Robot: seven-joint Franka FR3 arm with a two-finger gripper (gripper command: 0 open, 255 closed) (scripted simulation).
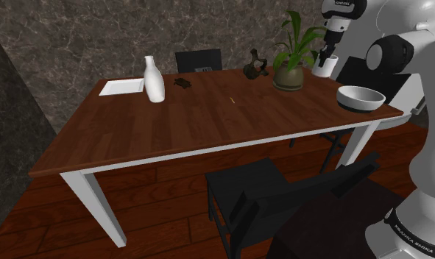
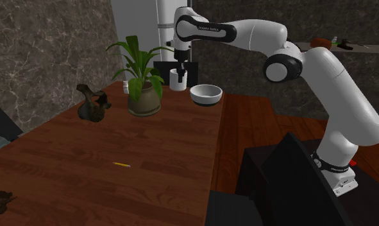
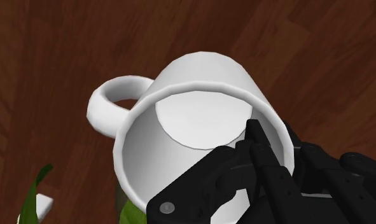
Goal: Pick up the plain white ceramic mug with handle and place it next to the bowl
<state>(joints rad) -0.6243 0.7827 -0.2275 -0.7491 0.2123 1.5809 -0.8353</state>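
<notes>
A plain white mug (image 1: pixel 324 68) (image 2: pixel 177 79) (image 3: pixel 199 83) with a handle sits in my black gripper (image 1: pixel 327 57) (image 2: pixel 179 69) (image 3: pixel 263 137). The gripper is shut on the mug's rim, one finger inside the cup and one outside, with the handle on the side away from the fingers. The mug is at the far corner of the brown wooden table (image 1: pixel 171 125), between the potted plant (image 1: pixel 289 73) (image 2: pixel 143 96) and the white bowl (image 1: pixel 361 98) (image 2: pixel 206 94). I cannot tell whether its base touches the tabletop.
A dark figurine (image 1: pixel 255 68) (image 2: pixel 92 106) stands beside the plant. A white vase (image 1: pixel 154 79) and a flat white tray (image 1: pixel 121 87) stand at the shoulder view's left. A pencil (image 1: pixel 231 98) (image 2: pixel 121 165) lies mid-table. A black chair (image 1: pixel 274 199) stands at the front edge.
</notes>
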